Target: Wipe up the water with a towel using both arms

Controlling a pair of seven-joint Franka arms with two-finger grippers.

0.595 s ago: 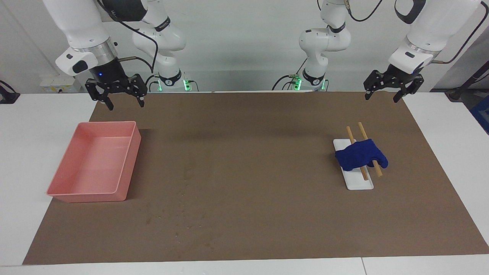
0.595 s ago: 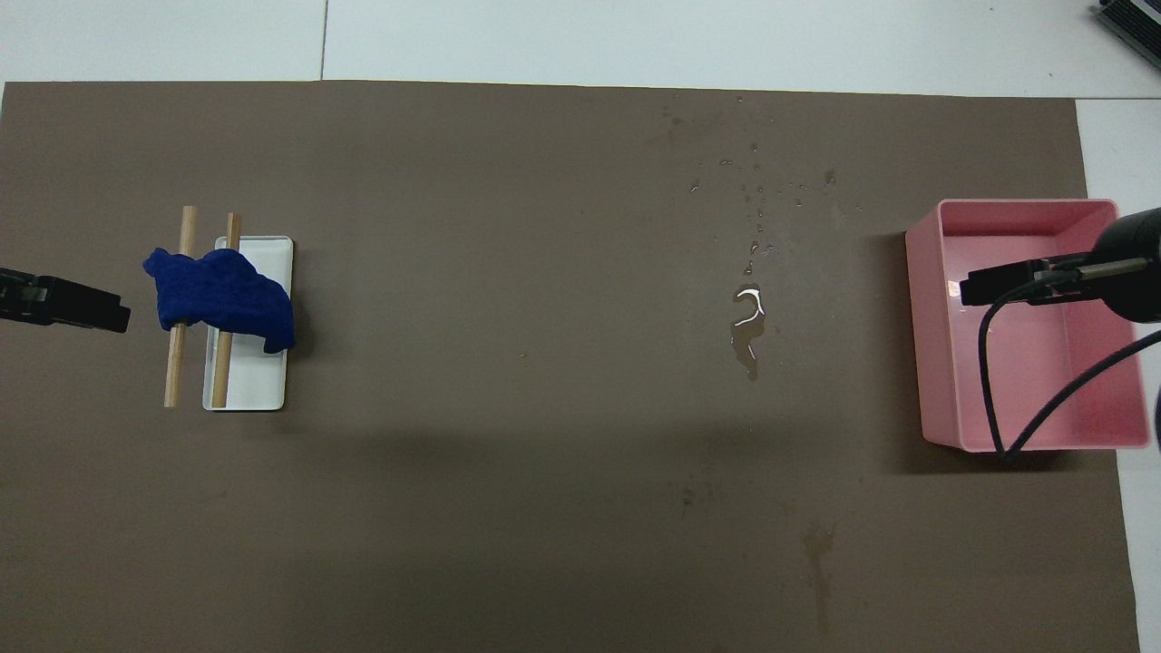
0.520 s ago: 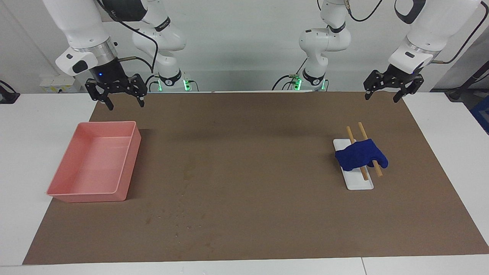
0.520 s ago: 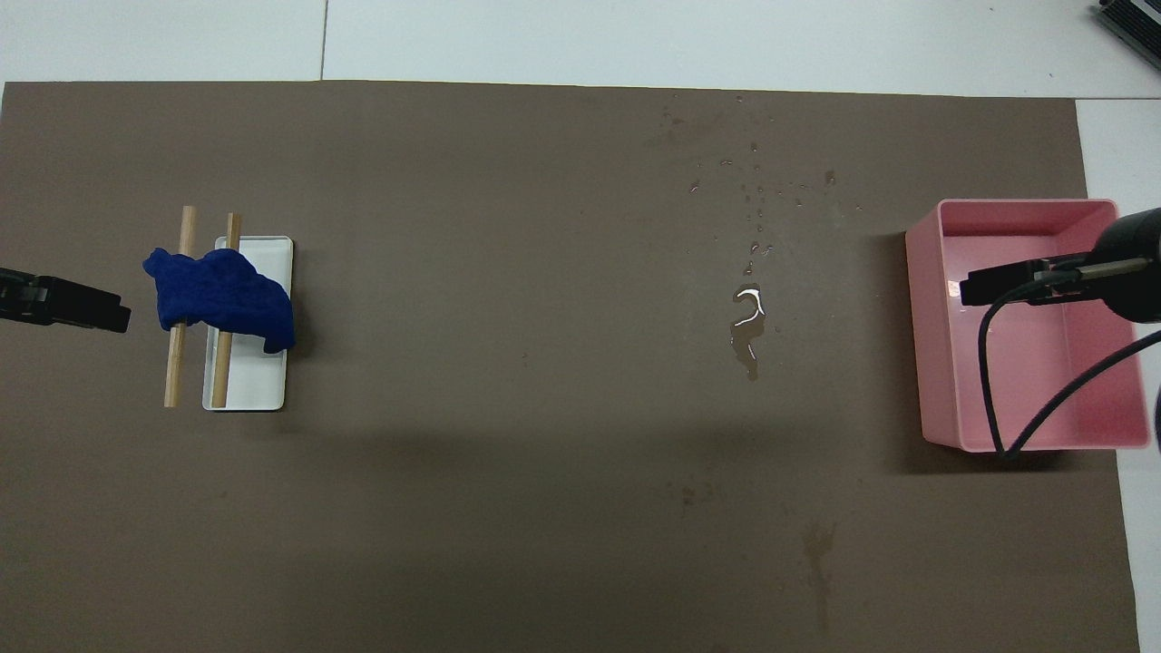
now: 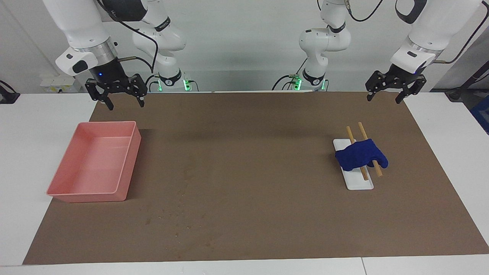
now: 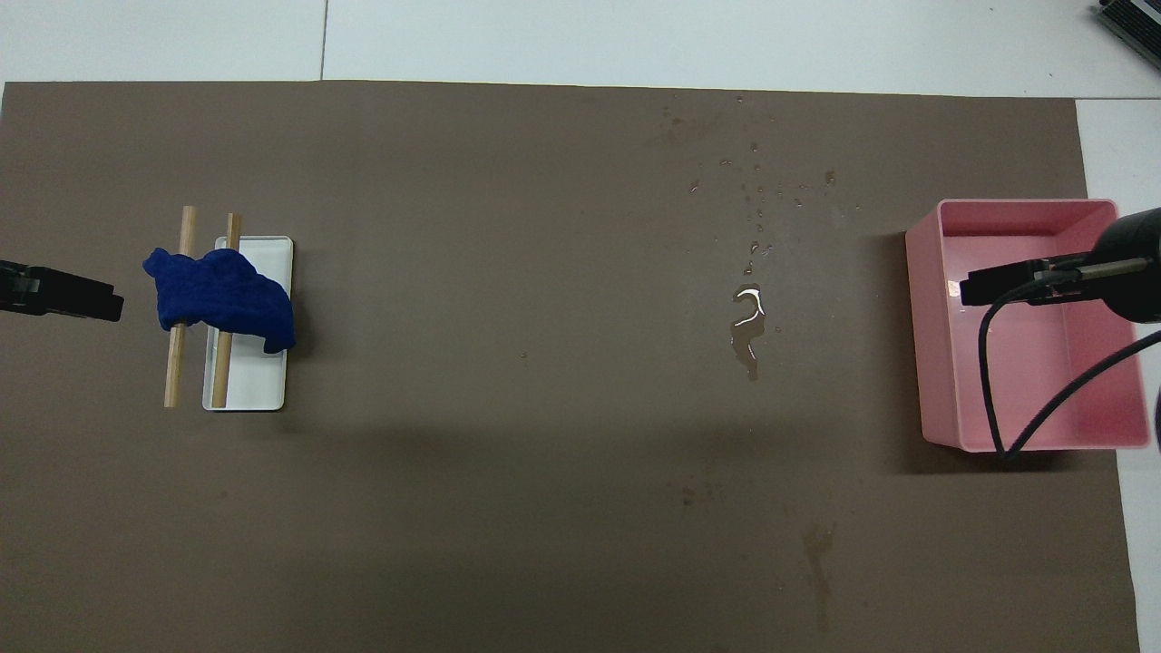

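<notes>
Item: brown mat [image 5: 267, 126] covering a white counter [image 5: 34, 130]. On it, toward the left arm's end, a small deep-blue fabric towel [image 5: 360, 154] lies draped over two wooden sticks [image 5: 348, 133], one lying on a flat white rectangular slab [image 5: 361, 184], the other beside it. Toward the right arm's end stands a pink rectangular plastic tray [image 5: 126, 160], with nothing in it that can be made out. The water, a small glinting puddle [image 6: 746, 331] with a scatter of fine droplets [image 6: 757, 195] at its 12 o'clock in the overhead view, lies on the mat between towel and tray, nearer the tray. Left gripper [image 5: 393, 93]: raised over the mat's end on the left arm's side, at the towel's 1 o'clock in the facing view, fingers spread, holding nothing. Right gripper [image 5: 116, 97]: raised above the mat just at the tray's 12 o'clock in that view, fingers spread, holding nothing. Step in hand, as judged: the opening, towel untouched, water unwiped. Next move likely calls for the left gripper to descend upon the towel's raised bunch and pinch it clear of the sticks.
</notes>
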